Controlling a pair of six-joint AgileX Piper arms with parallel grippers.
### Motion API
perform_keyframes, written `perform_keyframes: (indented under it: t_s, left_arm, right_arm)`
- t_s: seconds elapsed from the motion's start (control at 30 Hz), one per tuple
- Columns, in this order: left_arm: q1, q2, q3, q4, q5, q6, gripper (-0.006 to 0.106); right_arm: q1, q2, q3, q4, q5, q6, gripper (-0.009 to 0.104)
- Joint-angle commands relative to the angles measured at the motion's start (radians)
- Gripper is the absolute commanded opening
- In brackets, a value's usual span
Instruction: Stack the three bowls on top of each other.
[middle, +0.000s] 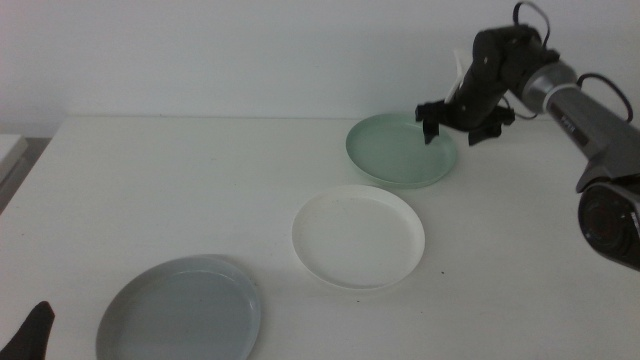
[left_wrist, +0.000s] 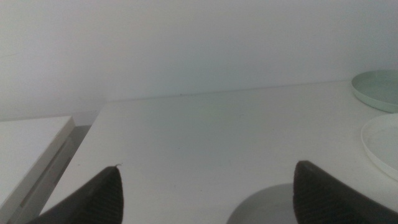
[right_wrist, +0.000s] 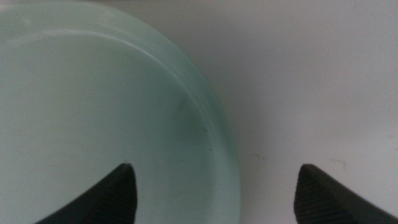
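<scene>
My right gripper hangs over the far right rim of the green bowl, jaws spread. The white bowl lies apart, nearer; the grey bowl nearest left. My left gripper waits bottom-left.

Smooth matt mint green bowl

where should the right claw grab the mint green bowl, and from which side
Probably by the rim on its right edge, coming from above. The mint green bowl is shallow with a low rim and lies flat on the table, so only a pinch across the rim gives a hold. The right claw is open and straddles that rim, one jaw inside, one outside. The left claw waits near the grey-blue bowl.
</scene>
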Motion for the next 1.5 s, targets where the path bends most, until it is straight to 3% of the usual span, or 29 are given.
perform_keyframes:
  t_s: [0.0, 0.17, 0.33, 0.4, 0.67, 0.87, 1.0, 1.07, 1.3, 1.47]
  left_arm:
    - [0.001, -0.003, -0.001, -0.003, -0.013, -0.004, 0.094]
    - [0.001, -0.003, -0.001, -0.003, -0.013, -0.004, 0.094]
    - [0.001, -0.003, -0.001, -0.003, -0.013, -0.004, 0.094]
    - [0.001, -0.003, -0.001, -0.003, -0.013, -0.004, 0.094]
    - [0.001, -0.003, -0.001, -0.003, -0.013, -0.004, 0.094]
    - [0.001, -0.003, -0.001, -0.003, -0.013, -0.004, 0.094]
    - [0.001, -0.003, -0.001, -0.003, -0.013, -0.004, 0.094]
    - [0.001, -0.003, -0.001, -0.003, -0.013, -0.004, 0.094]
    - [0.001, -0.003, -0.001, -0.003, -0.013, -0.004, 0.094]
    - [0.001, -0.003, -0.001, -0.003, -0.013, -0.004, 0.094]
  right_arm:
    - [-0.003, 0.020, -0.012, -0.025, -0.003, -0.004, 0.062]
    - [-0.003, 0.059, -0.013, -0.011, -0.013, 0.006, 0.049]
    - [-0.006, 0.065, -0.013, -0.019, -0.107, 0.044, 0.009]
    - [-0.010, 0.065, -0.013, -0.006, -0.144, 0.046, -0.002]
    - [-0.012, -0.103, -0.013, -0.003, -0.168, -0.017, -0.003]
    - [0.024, -0.329, -0.004, 0.062, -0.048, -0.145, -0.003]
    - [0.103, -0.459, 0.184, 0.074, -0.037, -0.180, -0.003]
    - [0.149, -0.543, 0.366, 0.072, -0.133, -0.178, -0.003]
    - [0.262, -0.900, 1.126, 0.034, -0.732, 0.030, -0.003]
    - [0.258, -0.918, 1.322, 0.034, -0.815, 0.137, -0.003]
